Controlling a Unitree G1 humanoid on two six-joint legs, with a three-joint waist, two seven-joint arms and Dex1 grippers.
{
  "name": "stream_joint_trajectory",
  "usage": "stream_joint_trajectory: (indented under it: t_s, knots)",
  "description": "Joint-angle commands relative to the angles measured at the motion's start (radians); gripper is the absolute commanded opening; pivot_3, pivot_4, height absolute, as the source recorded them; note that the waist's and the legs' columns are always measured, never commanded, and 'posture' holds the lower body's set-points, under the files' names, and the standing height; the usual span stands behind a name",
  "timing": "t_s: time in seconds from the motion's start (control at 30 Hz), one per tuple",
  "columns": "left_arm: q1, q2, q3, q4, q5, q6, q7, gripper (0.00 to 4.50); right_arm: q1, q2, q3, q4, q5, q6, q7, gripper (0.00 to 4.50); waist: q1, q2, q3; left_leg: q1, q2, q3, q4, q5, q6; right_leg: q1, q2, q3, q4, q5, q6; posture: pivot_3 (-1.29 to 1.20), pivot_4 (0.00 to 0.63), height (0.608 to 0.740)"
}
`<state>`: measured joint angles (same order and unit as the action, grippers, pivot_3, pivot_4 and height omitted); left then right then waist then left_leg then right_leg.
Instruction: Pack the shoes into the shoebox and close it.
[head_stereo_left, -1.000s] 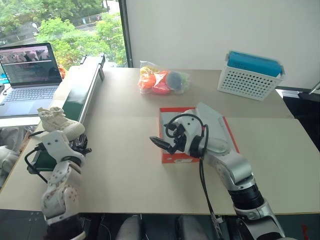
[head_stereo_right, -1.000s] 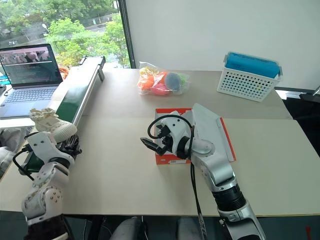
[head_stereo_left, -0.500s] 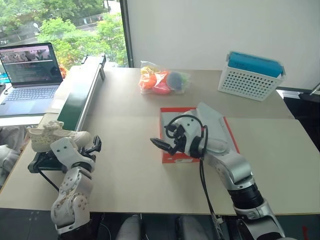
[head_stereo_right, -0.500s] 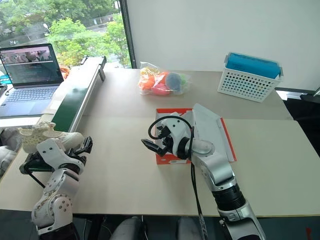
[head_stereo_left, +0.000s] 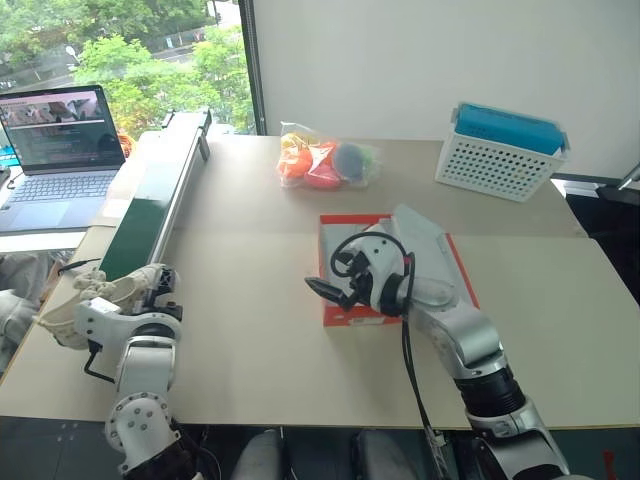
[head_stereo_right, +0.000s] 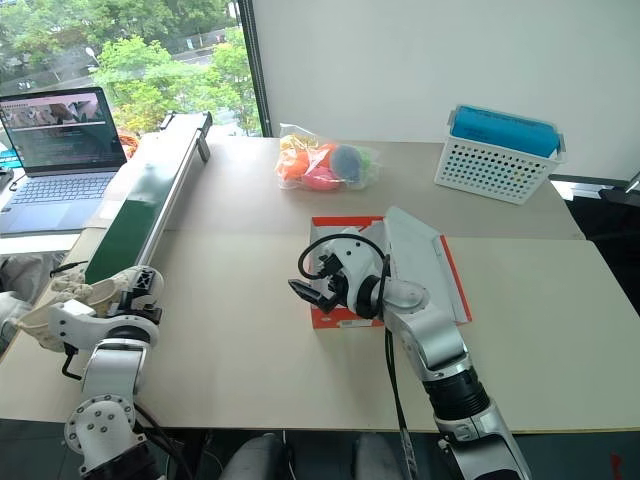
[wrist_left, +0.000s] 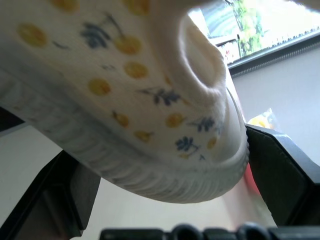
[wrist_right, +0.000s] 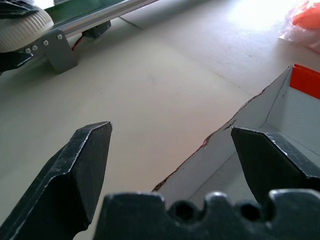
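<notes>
Left gripper (head_stereo_left: 150, 290), lower left, jaws wide around a shoe (wrist_left: 135, 100); shoebox (head_stereo_left: 345, 268) lies mid-frame to its right, under right gripper's (head_stereo_left: 330, 290) empty wide jaws.

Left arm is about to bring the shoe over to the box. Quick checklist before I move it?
1. Shoebox open: ok, lid lies back on its right side.
2. Shoe at left gripper: ok, near the table's left edge.
3. Grip on shoe secure: cannot tell.
4. Right gripper empty: ok, open.
5. Way into the box free: not ok, right gripper hangs over its near left corner.
</notes>
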<state>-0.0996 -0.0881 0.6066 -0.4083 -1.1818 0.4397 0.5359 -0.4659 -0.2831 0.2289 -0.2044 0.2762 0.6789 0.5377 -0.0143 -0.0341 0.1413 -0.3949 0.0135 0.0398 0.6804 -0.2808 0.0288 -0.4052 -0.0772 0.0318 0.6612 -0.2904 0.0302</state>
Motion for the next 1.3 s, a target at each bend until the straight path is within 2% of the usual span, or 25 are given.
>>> stream_joint_trajectory:
  t_s: [0.03, 0.1, 0.2, 0.27, 0.37, 0.4, 0.47, 0.5, 0.57, 0.67, 0.73, 0.8, 0.93, 1.03, 1.1, 1.2, 1.3]
  knots:
    - [-0.017, -0.1, -0.029, -0.01, -0.067, -0.08, 0.042, 4.47, -0.013, 0.0, -0.014, -0.019, -0.005, -0.025, 0.002, 4.5, 0.001, 0.0, 0.0, 0.0, 0.0, 0.0, 0.0, 0.0, 0.0, 0.0, 0.0, 0.0, 0.0, 0.0, 0.0, 0.0, 0.15, 0.74]
    - [-0.011, -0.09, -0.056, -0.005, -0.075, -0.098, 0.053, 4.47, -0.017, 0.002, -0.018, -0.017, -0.004, -0.025, 0.001, 4.5, 0.001, 0.0, 0.0, 0.0, -0.001, 0.0, 0.0, 0.0, 0.0, 0.0, 0.001, 0.0, 0.0, 0.0, 0.0, 0.0, 0.15, 0.74]
    - [-0.009, -0.073, -0.082, -0.006, -0.074, -0.127, 0.044, 3.76, -0.02, 0.005, -0.02, -0.015, -0.007, -0.027, 0.001, 4.5, 0.002, 0.0, 0.0, 0.0, -0.001, 0.0, 0.0, 0.0, 0.0, 0.0, 0.001, 0.0, 0.0, 0.0, 0.0, 0.0, 0.15, 0.74]
    - [-0.011, -0.063, -0.092, -0.003, -0.079, -0.138, 0.049, 3.13, -0.02, 0.007, -0.021, -0.015, -0.008, -0.028, 0.001, 4.5, 0.002, 0.0, 0.0, 0.0, -0.001, 0.0, 0.0, 0.0, 0.0, 0.001, 0.001, -0.001, 0.0, 0.0, 0.0, 0.0, 0.15, 0.74]
    - [-0.01, -0.05, -0.105, 0.003, -0.087, -0.149, 0.058, 1.92, -0.02, 0.009, -0.022, -0.014, -0.011, -0.028, 0.001, 4.5, 0.002, 0.0, 0.0, 0.0, -0.001, 0.0, 0.001, 0.0, 0.0, 0.001, 0.001, -0.001, 0.0, 0.0, 0.0, 0.0, 0.15, 0.74]
    - [-0.01, -0.044, -0.111, 0.003, -0.088, -0.151, 0.06, 1.7, -0.02, 0.011, -0.023, -0.014, -0.011, -0.028, 0.0, 4.5, 0.003, 0.0, 0.0, 0.0, -0.001, 0.0, 0.001, 0.0, 0.0, 0.001, 0.001, -0.001, 0.0, 0.0, 0.0, 0.0, 0.15, 0.74]
    - [-0.009, -0.032, -0.124, 0.002, -0.084, -0.15, 0.06, 1.7, -0.02, 0.013, -0.024, -0.014, -0.012, -0.027, 0.0, 4.5, 0.003, 0.0, 0.0, 0.0, -0.001, 0.0, 0.001, 0.001, 0.0, 0.001, 0.002, -0.001, 0.0, 0.0, 0.0, 0.0, 0.15, 0.74]
    - [-0.008, 0.004, -0.152, -0.008, -0.047, -0.126, 0.038, 1.7, -0.021, 0.015, -0.025, -0.014, -0.012, -0.025, -0.002, 4.5, 0.003, 0.0, 0.0, 0.0, -0.001, 0.0, 0.001, 0.001, 0.0, 0.001, 0.002, -0.001, 0.0, 0.0, 0.0, 0.0, 0.15, 0.74]
    - [-0.004, 0.102, -0.227, -0.038, 0.053, -0.07, -0.034, 1.7, -0.022, 0.021, -0.033, -0.012, -0.008, -0.02, -0.008, 4.5, 0.007, 0.0, 0.0, 0.0, -0.002, 0.0, 0.001, 0.001, 0.0, 0.001, 0.001, -0.001, 0.0, 0.0, 0.0, 0.0, 0.15, 0.74]
    - [-0.019, 0.336, -0.403, -0.108, 0.222, 0.055, -0.215, 1.7, -0.044, 0.05, -0.08, -0.006, 0.031, 0.005, -0.02, 4.5, 0.004, -0.002, 0.001, 0.0, -0.002, 0.0, 0.001, 0.002, -0.002, 0.0, 0.004, -0.001, 0.001, 0.0, 0.0, 0.0, 0.15, 0.74]
    - [-0.019, 0.437, -0.481, -0.14, 0.258, 0.108, -0.305, 1.7, -0.073, 0.068, -0.12, 0.004, 0.067, 0.03, -0.021, 4.5, 0.001, -0.001, 0.002, 0.0, -0.002, -0.001, 0.0, 0.004, -0.006, 0.0, 0.005, -0.002, 0.001, 0.0, 0.0, 0.0, 0.15, 0.74]
    - [-0.017, 0.487, -0.516, -0.161, 0.246, 0.151, -0.376, 1.7, -0.117, 0.086, -0.17, 0.022, 0.121, 0.069, -0.02, 4.5, -0.002, -0.001, 0.002, 0.0, -0.002, 0.0, 0.0, 0.005, -0.007, 0.0, 0.004, -0.001, 0.001, 0.0, 0.0, 0.0, 0.15, 0.74]
    - [-0.008, 0.551, -0.514, -0.167, 0.074, 0.256, -0.56, 1.7, -0.262, 0.09, -0.309, 0.099, 0.282, 0.221, -0.007, 4.5, -0.009, 0.0, 0.003, 0.001, -0.001, 0.0, -0.001, 0.004, -0.006, -0.001, 0.003, -0.001, 0.001, 0.0, 0.0, 0.0, 0.15, 0.74]
    - [-0.025, 0.623, -0.45, -0.105, -0.247, 0.379, -0.719, 1.7, -0.395, 0.032, -0.422, 0.233, 0.436, 0.421, 0.051, 4.5, -0.008, 0.002, 0.005, 0.0, 0.0, -0.001, -0.001, 0.003, -0.003, -0.002, 0.003, -0.001, 0.002, 0.0, -0.001, 0.0, 0.15, 0.74]
    - [-0.046, 0.641, -0.409, -0.05, -0.462, 0.409, -0.756, 1.7, -0.429, -0.004, -0.433, 0.277, 0.488, 0.496, 0.096, 4.5, -0.007, 0.002, 0.005, 0.0, 0.0, -0.001, -0.001, 0.003, -0.002, -0.002, 0.001, -0.002, 0.002, 0.0, -0.001, 0.0, 0.15, 0.74]
    - [-0.096, 0.673, -0.388, 0.005, -0.709, 0.452, -0.813, 1.7, -0.468, -0.048, -0.446, 0.325, 0.587, 0.627, 0.184, 4.5, -0.005, 0.002, 0.005, 0.0, 0.001, -0.001, -0.001, 0.002, -0.001, -0.001, 0.0, -0.003, 0.001, 0.0, -0.001, 0.0, 0.15, 0.74]
    - [-0.151, 0.656, -0.383, 0.066, -0.79, 0.514, -0.878, 1.7, -0.492, -0.085, -0.433, 0.345, 0.648, 0.709, 0.257, 4.5, -0.004, 0.002, 0.006, -0.003, 0.0, -0.001, 0.0, 0.002, 0.0, -0.001, 0.0, -0.003, 0.0, 0.0, -0.001, 0.0, 0.15, 0.74]
